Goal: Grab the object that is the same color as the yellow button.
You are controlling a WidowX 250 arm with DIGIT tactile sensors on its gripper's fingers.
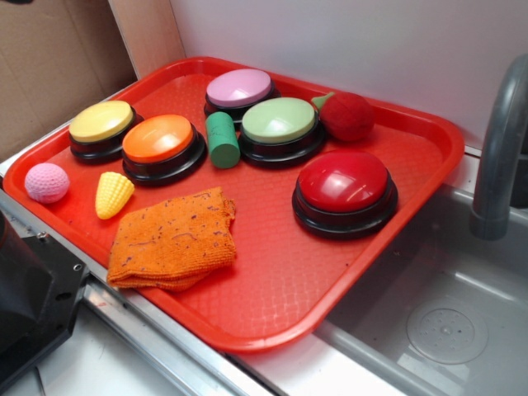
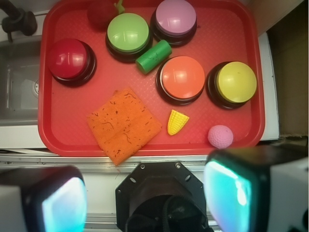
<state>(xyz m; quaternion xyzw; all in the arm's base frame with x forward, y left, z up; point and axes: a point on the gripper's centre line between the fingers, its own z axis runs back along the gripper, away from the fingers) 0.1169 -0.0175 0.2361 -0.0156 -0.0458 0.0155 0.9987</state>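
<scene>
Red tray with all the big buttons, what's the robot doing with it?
Nothing is picked up yet. The robot's gripper hangs above the near edge of the red plastic tray, jaws wide apart and empty. The small yellow plastic toy corn cob lies on the tray between the orange knitted cloth and the pink knitted ball, near the round yellow push button.

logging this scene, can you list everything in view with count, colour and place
tray: 1, red, beside the sink
buttons: 5, yellow, orange, purple, green, red, on the tray
toy corn: 1, yellow, in front of the orange button
knitted ball: 1, pink, tray corner beside the corn
cylinder: 1, green, between orange and green buttons
cloth: 1, orange, tray front
strawberry-like toy: 1, red, tray back
sink: 1, grey, with faucet
gripper: 1, open, off the tray's front edge
</scene>
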